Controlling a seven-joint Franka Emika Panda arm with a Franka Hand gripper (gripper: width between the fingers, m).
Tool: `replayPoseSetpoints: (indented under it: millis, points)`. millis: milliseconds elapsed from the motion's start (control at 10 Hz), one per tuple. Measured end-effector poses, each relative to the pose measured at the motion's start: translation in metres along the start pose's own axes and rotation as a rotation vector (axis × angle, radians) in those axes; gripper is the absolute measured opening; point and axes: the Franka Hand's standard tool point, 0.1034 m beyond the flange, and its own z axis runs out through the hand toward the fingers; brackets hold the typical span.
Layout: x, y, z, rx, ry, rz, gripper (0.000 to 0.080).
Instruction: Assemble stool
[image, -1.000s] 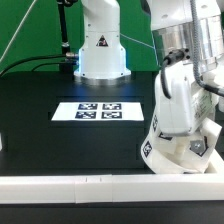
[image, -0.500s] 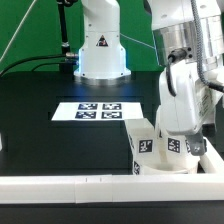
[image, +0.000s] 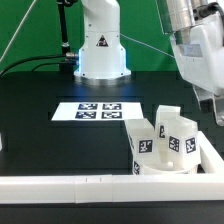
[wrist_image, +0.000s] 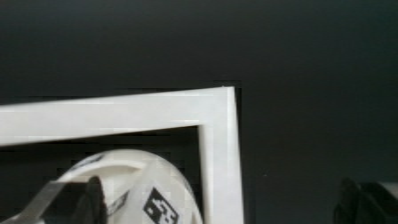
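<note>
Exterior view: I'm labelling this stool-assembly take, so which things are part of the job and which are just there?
Job:
stool seat
three tagged legs standing on it

Just there:
marker board
white border wall

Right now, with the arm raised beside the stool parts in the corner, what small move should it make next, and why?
Probably lower the arm back toward a stool leg for a grasp. The stool stands at the border wall with its legs up, nothing appears held, and the gripper itself is at the right edge of the exterior view.
</note>
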Motion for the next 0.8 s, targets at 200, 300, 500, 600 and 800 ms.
replayPoseSetpoints:
  millis: [200, 300, 500, 600, 800]
  points:
    - [0.001, 0.0, 0.0, -0.001, 0.001, -0.123, 0.0649]
    - [0.001, 0.0, 0.0, -0.001, 0.002, -0.223, 0.0649]
    - [0.005, 0.001, -0.012, -0.069, -0.003, -0.63, 0.0649]
    - [0.007, 0.003, -0.011, -0.097, 0.003, -0.928, 0.0649]
    - [0.002, 0.004, -0.006, -0.063, 0.044, -1.039, 0.0649]
